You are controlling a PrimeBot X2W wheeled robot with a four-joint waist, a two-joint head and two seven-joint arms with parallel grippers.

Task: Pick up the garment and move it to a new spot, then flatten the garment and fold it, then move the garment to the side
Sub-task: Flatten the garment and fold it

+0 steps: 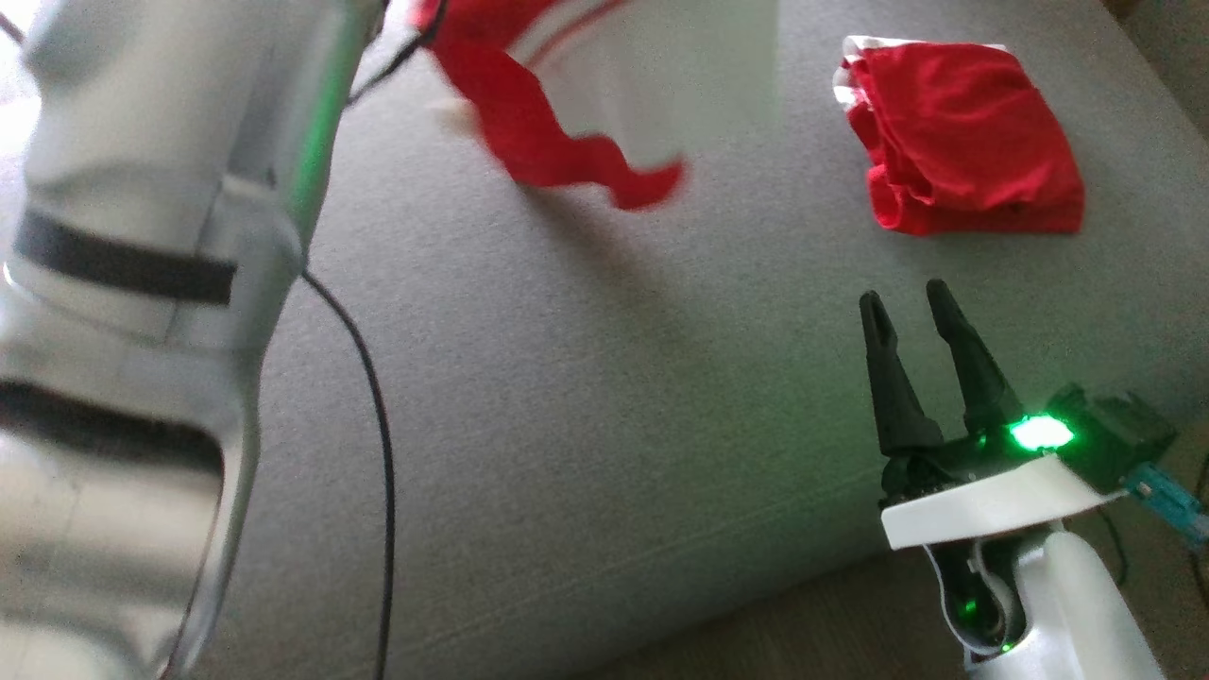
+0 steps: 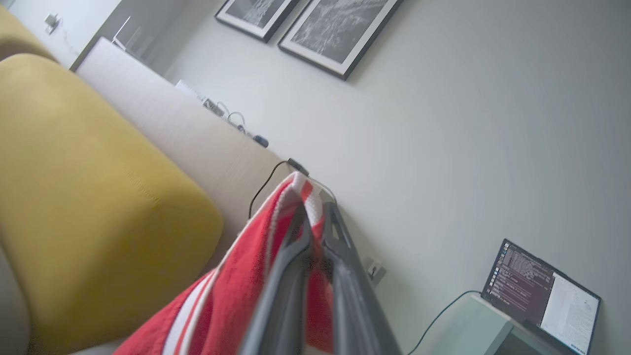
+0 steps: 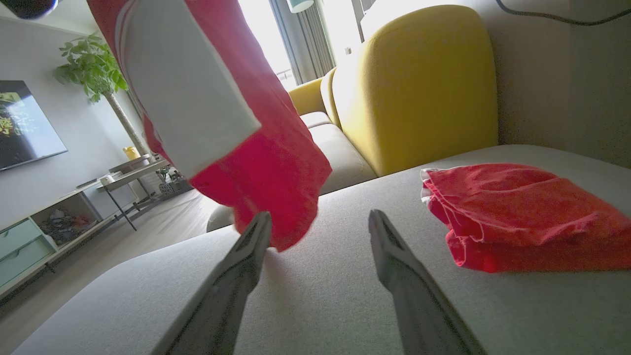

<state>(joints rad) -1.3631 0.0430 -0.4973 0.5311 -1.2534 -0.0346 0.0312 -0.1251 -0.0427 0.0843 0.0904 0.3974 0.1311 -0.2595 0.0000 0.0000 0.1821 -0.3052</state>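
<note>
A red garment with white panels and stripes [image 1: 557, 142] hangs in the air above the grey couch seat [image 1: 586, 397], its lower hem swinging and blurred. My left gripper [image 2: 315, 217] is shut on the garment's [image 2: 236, 286] striped edge, high up, and the pale left forearm [image 1: 142, 283] fills the left of the head view. In the right wrist view the hanging garment [image 3: 222, 128] dangles just beyond the open right gripper [image 3: 315, 231]. That right gripper [image 1: 907, 307] rests low near the seat's front right, fingers apart, nothing between them.
A second red garment [image 1: 963, 142], folded, lies on the seat at the far right [image 3: 522, 217]. A yellow couch back [image 3: 419, 84] rises behind the seat. A black cable [image 1: 368, 406] hangs from the left arm. A laptop [image 2: 542, 296] sits by the wall.
</note>
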